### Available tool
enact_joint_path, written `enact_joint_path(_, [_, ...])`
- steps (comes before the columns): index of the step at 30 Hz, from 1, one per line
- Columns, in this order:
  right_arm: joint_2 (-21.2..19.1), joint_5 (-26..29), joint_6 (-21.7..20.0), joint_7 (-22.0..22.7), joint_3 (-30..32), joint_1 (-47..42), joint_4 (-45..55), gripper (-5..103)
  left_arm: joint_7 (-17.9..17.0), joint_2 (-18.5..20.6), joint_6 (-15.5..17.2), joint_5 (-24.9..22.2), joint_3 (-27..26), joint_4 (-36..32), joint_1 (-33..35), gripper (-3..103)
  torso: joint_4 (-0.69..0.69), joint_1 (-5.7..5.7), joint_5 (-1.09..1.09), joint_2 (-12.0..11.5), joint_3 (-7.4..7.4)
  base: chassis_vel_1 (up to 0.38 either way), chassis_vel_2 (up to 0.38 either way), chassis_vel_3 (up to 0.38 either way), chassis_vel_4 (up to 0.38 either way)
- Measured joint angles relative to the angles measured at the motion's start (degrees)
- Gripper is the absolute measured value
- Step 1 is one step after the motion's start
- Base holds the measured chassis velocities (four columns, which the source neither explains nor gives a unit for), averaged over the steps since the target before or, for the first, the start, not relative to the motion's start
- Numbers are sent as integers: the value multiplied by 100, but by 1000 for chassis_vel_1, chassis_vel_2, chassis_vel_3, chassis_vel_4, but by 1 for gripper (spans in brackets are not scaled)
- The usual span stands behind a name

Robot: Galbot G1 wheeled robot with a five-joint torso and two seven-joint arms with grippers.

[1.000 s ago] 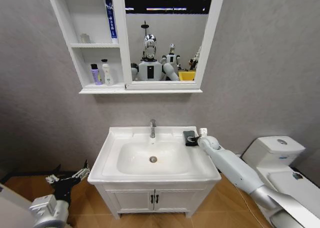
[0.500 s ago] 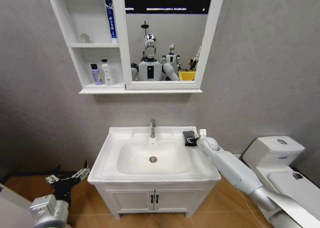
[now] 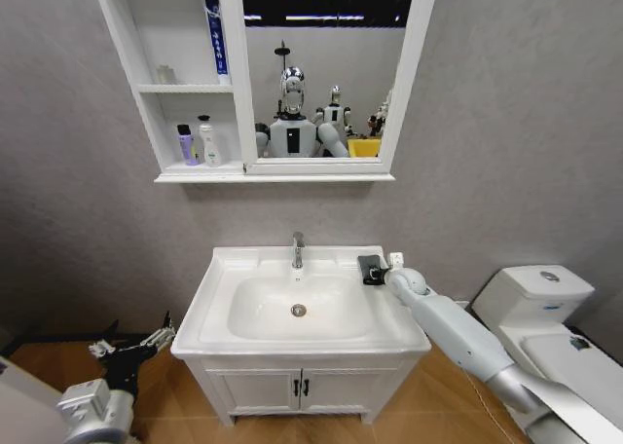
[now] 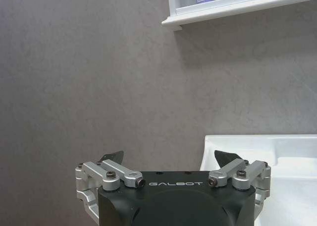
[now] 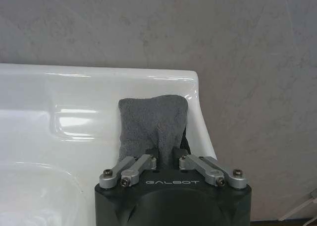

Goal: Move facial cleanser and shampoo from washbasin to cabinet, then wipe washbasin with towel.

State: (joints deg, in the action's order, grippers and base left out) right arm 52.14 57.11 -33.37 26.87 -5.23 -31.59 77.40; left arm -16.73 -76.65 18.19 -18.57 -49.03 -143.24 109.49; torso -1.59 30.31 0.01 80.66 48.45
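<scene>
The dark grey towel [image 3: 370, 266] lies on the back right corner of the white washbasin [image 3: 219, 269], beside the wall. My right gripper [image 3: 381, 273] reaches over that corner. In the right wrist view it [image 5: 166, 155] is shut on the towel [image 5: 151, 119], which bunches up between the fingers. On the lowest shelf of the cabinet [image 3: 234, 84] stand a purple bottle [image 3: 185, 144] and a white pump bottle [image 3: 207, 140]. A blue tube [image 3: 215, 35] stands on the top shelf. I cannot tell which are the facial cleanser and the shampoo. My left gripper [image 3: 131, 347] hangs open, low and left of the washbasin.
A chrome tap [image 3: 298, 249] stands at the back of the bowl. Under the washbasin is a low two-door cupboard [image 3: 292, 388]. A white toilet [image 3: 535, 293] stands close on the right. The grey wall runs right behind the washbasin rim [image 5: 99, 72].
My right wrist has shifted slightly at the towel, and the towel looks a little narrower and more bunched. The left arm has not moved.
</scene>
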Motion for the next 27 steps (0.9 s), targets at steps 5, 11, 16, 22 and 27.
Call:
enact_joint_path(5, [1,-22,26,-12,71,-62,9,9,0,0,0,0,0,0,0,100,0,0,0,0,0,0,0,0,0])
enact_joint_path(11, [-15,-76,57,-10,222,-231,113,1,0,0,0,0,0,0,0,100,1,0,0,0,0,0,0,0,0])
enact_joint_path(16, [-101,-302,152,-74,306,-388,385,1,0,0,0,0,0,0,0,100,-3,0,0,0,0,0,0,0,0])
enact_joint_path(22, [-193,-329,189,108,390,-527,1198,1,1,0,0,0,0,0,0,100,1,0,-1,0,0,0,0,0,0])
enact_joint_path(27, [-195,-236,98,333,416,-607,1845,1,1,0,0,0,0,0,0,100,1,0,-1,0,0,0,0,0,0])
